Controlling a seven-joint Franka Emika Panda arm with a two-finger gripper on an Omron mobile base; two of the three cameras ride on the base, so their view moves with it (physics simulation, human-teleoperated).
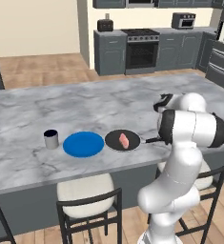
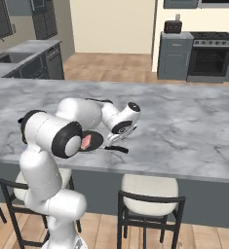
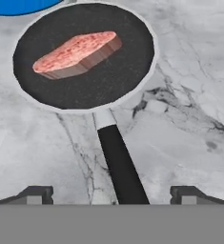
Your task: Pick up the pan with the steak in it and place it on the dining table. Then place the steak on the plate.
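Seen from the left base: blue plate point(image 1: 83, 144) just beside the pan point(image 1: 122, 141), light grey mug point(image 1: 51, 138) beyond the plate, all on the marbled desk point(image 1: 46, 109). Seen from the hand: black pan point(image 3: 83, 55) with pale rim, pinkish-red steak point(image 3: 77, 53) lying inside, long handle running back between the fingertips point(image 3: 36, 195). Gripper point(image 3: 112, 196) released, jaws wide either side of the handle without touching it.

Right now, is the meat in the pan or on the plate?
In the pan: the steak lies on its black base; the blue plate is bare.
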